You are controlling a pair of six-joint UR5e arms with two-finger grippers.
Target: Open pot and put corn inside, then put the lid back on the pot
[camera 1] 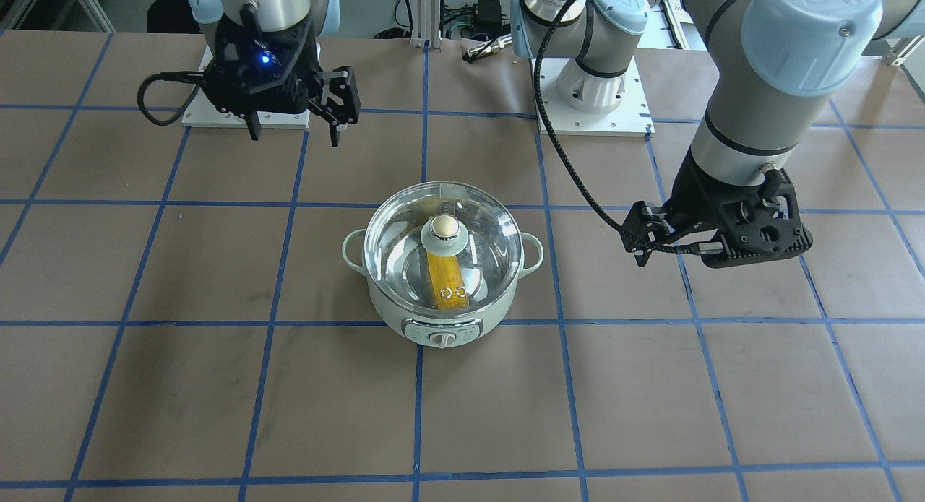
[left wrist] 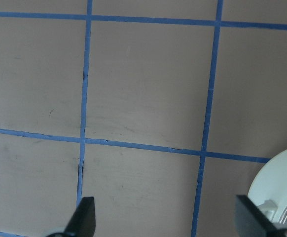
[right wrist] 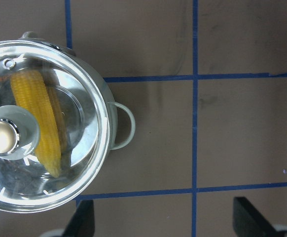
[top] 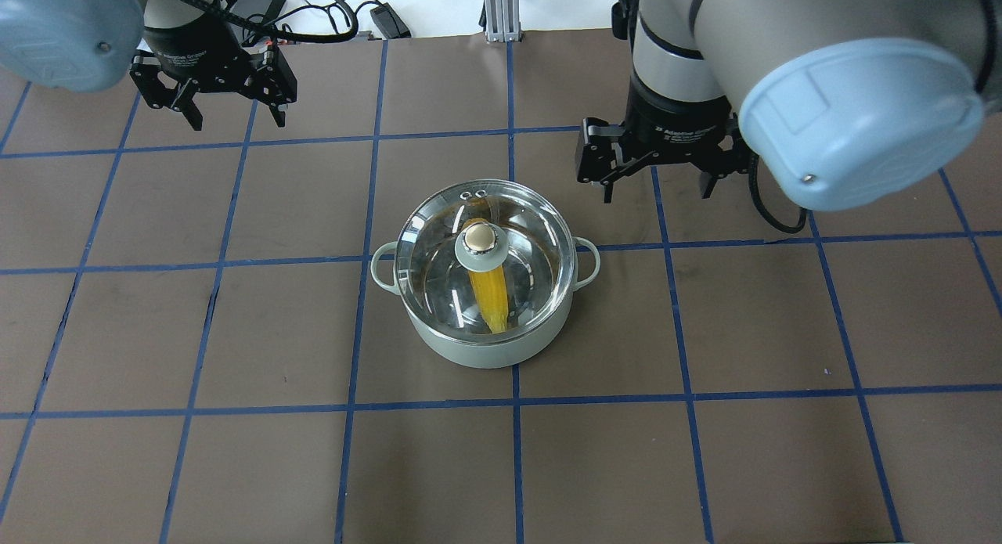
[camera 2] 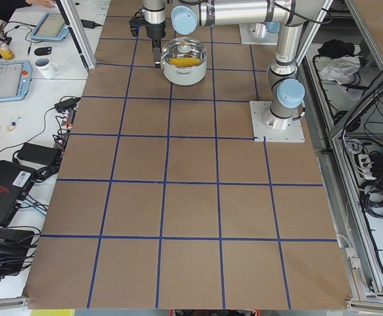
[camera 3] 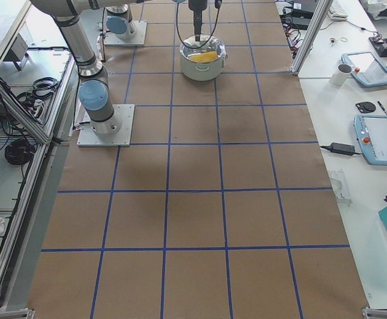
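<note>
The pale mint-green pot point(camera 1: 441, 310) stands mid-table, control panel facing the operators' side. The clear glass lid point(camera 1: 480, 235) with its beige knob point(camera 1: 446, 229) sits closed on it. The yellow corn point(camera 1: 444, 278) lies inside under the glass, also seen in the overhead view point(top: 489, 293) and the right wrist view point(right wrist: 40, 123). My right gripper point(top: 656, 196) hangs open and empty, raised beside the pot point(top: 485, 352). My left gripper point(top: 237, 124) is open and empty, farther off. The left wrist view shows only the pot's edge point(left wrist: 276, 177).
Brown table paper carries a blue tape grid point(top: 509, 395). Two white arm base plates point(camera 1: 592, 119) sit at the robot's side. Benches beside the table hold tablets and a mug point(camera 3: 343, 73).
</note>
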